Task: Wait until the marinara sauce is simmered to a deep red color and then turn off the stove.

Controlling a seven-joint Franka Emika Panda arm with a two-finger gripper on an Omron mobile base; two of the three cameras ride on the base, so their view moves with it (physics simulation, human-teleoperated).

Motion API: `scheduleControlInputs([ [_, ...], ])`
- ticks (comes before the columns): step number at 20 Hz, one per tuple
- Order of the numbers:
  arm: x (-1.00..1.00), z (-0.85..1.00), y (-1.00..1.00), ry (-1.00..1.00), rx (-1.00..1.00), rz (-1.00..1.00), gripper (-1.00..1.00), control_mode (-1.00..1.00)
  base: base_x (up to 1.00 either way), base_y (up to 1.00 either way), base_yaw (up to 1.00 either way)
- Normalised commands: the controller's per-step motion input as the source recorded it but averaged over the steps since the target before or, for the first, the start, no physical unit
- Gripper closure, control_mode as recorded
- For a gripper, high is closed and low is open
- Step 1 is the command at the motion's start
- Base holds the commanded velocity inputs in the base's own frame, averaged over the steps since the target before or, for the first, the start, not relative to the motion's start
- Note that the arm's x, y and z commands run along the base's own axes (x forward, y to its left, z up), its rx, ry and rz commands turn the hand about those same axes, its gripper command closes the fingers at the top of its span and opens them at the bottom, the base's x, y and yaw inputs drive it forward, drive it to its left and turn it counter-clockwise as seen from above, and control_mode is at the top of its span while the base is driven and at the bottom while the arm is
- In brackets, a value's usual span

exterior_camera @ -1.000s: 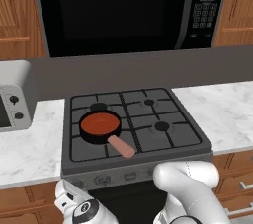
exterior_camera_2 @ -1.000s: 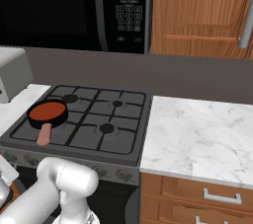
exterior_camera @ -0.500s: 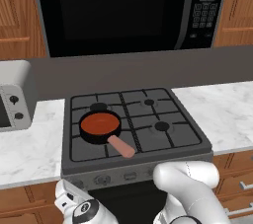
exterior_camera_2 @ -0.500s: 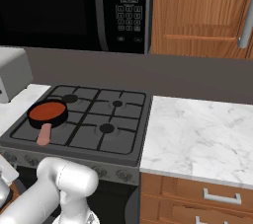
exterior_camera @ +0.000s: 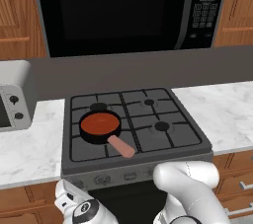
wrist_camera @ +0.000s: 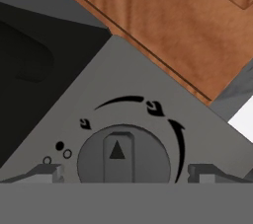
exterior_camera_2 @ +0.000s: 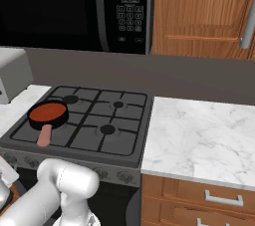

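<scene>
The smooth orange-red marinara sauce [exterior_camera: 100, 124] sits in its small black pan on the dark grey gas stove [exterior_camera: 163, 141], front-left burner. The wide-open, empty gripper [wrist_camera: 125, 172] straddles a round grey knob [wrist_camera: 123, 156]; close squarely on its ridge before twisting.

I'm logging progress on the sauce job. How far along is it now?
Not done yet: the sauce in its pan on the stove still looks orange-red, not deep red. In hand: the open gripper is lined up on a front knob, one fingertip on each side, not yet closed on it. Left: gripping the knob and turning it off.
</scene>
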Motion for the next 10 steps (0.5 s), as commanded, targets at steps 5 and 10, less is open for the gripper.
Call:
scheduleControlInputs([
  [5,0.00,0.00,0.00,0.00,0.00,0.00,-1.00,-1.00,0.00,0.00,0.00],
  [10,0.00,0.00,0.00,0.00,0.00,0.00,-1.00,-1.00,0.00,0.00,0.00],
])
